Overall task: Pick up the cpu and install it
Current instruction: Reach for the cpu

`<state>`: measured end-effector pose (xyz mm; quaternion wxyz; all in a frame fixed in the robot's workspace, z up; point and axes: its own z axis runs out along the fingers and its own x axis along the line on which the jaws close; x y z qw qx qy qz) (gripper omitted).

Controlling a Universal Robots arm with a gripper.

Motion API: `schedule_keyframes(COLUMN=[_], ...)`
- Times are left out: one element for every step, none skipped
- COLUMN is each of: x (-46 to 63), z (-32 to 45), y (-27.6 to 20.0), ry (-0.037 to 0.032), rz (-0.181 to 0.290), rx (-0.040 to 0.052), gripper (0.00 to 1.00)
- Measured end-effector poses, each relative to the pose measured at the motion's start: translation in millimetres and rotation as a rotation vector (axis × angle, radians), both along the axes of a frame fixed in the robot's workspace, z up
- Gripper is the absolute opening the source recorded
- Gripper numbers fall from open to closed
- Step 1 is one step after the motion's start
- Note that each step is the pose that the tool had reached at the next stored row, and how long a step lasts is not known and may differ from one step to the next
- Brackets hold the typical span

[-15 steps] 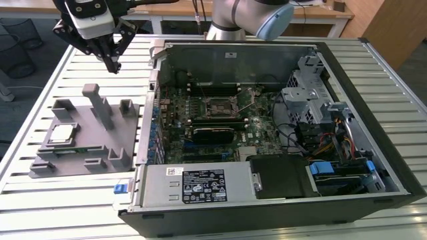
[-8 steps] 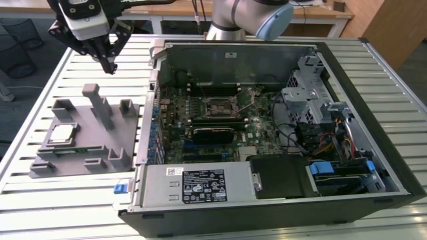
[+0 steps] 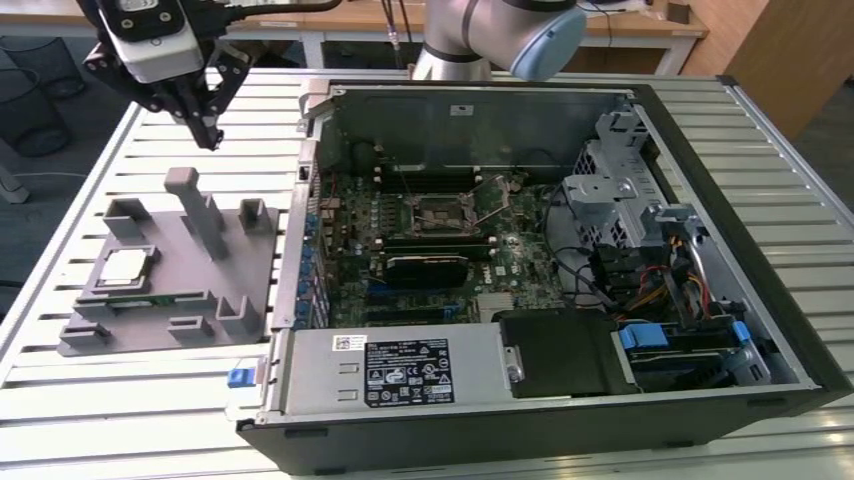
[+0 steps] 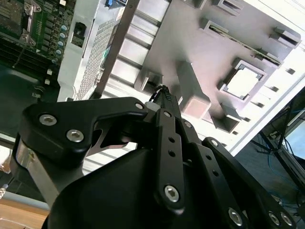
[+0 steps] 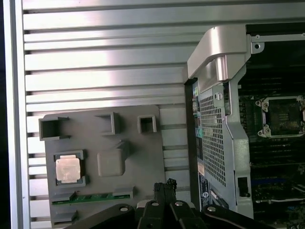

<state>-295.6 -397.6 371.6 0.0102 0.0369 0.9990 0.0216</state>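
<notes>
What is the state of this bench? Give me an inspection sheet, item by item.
Surface: slatted pale metal table, bearing a flat grey moulded tray and an open black computer case.
Job's things: small square silver-topped cpu lies in a tray recess, not yet installed; silver-framed motherboard socket sits inside the case.
Clutter: long green memory stick in the tray, beside the cpu.
Gripper: black gripper shut, holding nothing, in the air above the table by the tray, apart from the cpu.
Cables: coloured wire bundle inside the case.
Surroundings: wooden furniture beyond the table.
</notes>
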Motion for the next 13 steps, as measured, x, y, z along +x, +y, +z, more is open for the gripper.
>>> schedule_keyframes(x=[-1.3,-2.8,-4.4,-5.9,-7.5,-9.2,-10.9,-12.5,-14.3,-16.3,-18.3,-20.4,-22.6], z=[-0.3,-0.5,-0.8,-1.1,-1.3,-1.5,-1.7,-1.9,-2.1,-2.3,-2.5,-2.8,-3.0], y=[0.0,0.0,0.0,0.0,0.0,0.0,0.1,0.1,0.1,0.1,0.2,0.2,0.3], ry=[0.0006,0.0011,0.0016,0.0021,0.0024,0.0026,0.0029,0.0031,0.0032,0.0034,0.0036,0.0037,0.0037], rz=[0.000,0.000,0.000,0.000,0.000,0.000,0.000,0.000,0.000,0.000,0.000,0.000,0.000], rx=[0.0000,0.0000,0.0000,0.0000,0.0000,0.0000,0.0000,0.0000,0.0000,0.0000,0.0000,0.0000,0.0000], gripper=[0.11,0.11,0.11,0.11,0.11,0.11,0.11,0.11,0.11,0.11,0.11,0.11,0.11])
